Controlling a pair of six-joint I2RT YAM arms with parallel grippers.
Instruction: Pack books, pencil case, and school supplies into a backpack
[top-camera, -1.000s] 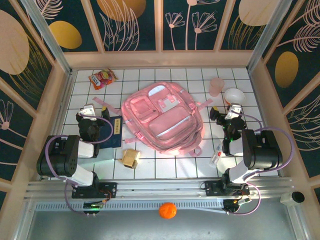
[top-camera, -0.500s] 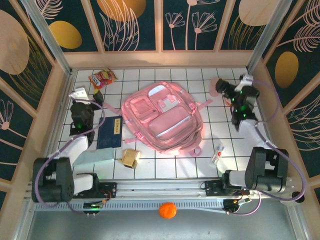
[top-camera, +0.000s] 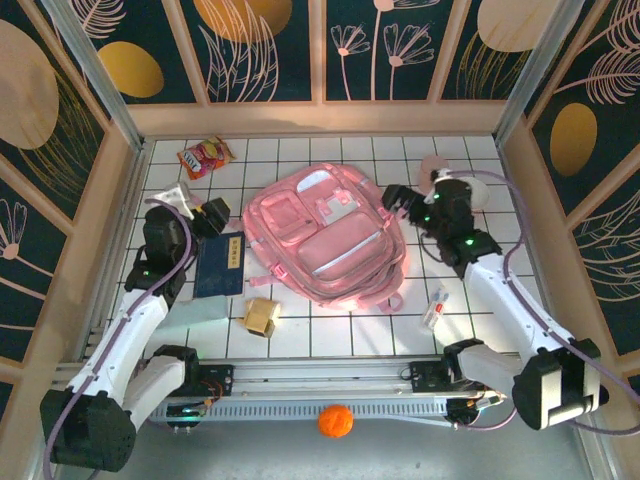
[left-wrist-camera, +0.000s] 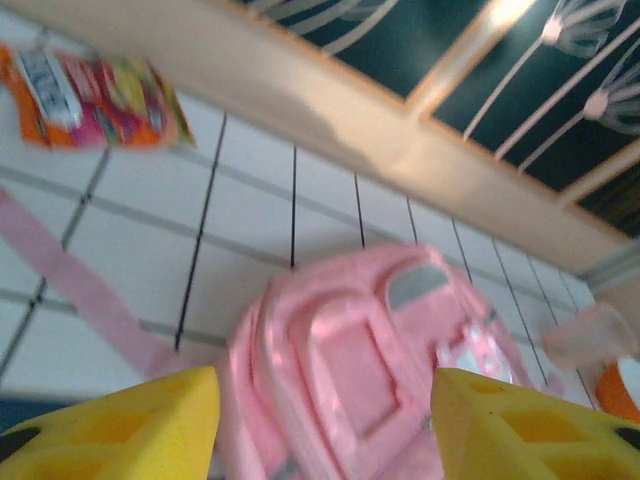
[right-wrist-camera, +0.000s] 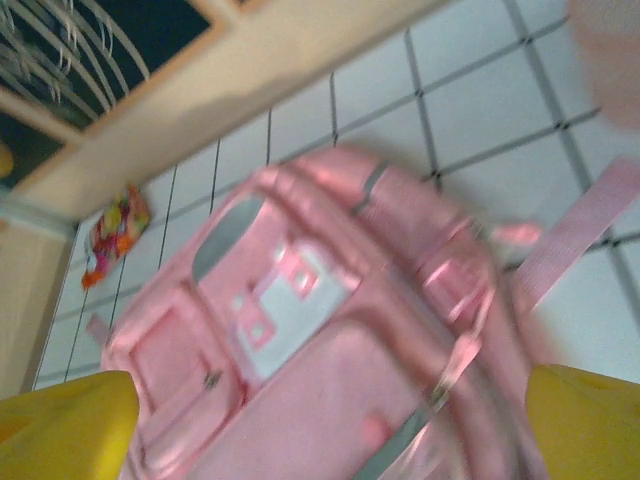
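Observation:
The glossy pink backpack (top-camera: 325, 240) lies flat mid-table, also in the left wrist view (left-wrist-camera: 380, 370) and the right wrist view (right-wrist-camera: 330, 350). My left gripper (top-camera: 207, 215) (left-wrist-camera: 325, 430) hovers at its left edge, open, nothing between its yellow fingers (left-wrist-camera: 120, 420). My right gripper (top-camera: 395, 200) (right-wrist-camera: 330, 440) is open over the bag's upper right corner, its fingers (right-wrist-camera: 590, 420) far apart. The navy book (top-camera: 220, 265) lies left of the bag, and the mint pencil case (top-camera: 205, 306) lies just below the book. A tan box (top-camera: 262, 316) and a white oblong item (top-camera: 436, 307) rest near the front.
A red-orange snack bag (top-camera: 205, 156) (left-wrist-camera: 90, 95) lies at the back left. A pink cup (top-camera: 433, 165) stands at the back right behind the right arm. Pink straps (left-wrist-camera: 70, 280) trail from the bag's sides. Wooden walls ring the tiled table (top-camera: 330, 335). An orange ball (top-camera: 335, 420) sits below the front rail.
Both arms have swung inward toward the backpack, the right one from the back right corner. The left jaws have narrowed but remain apart.

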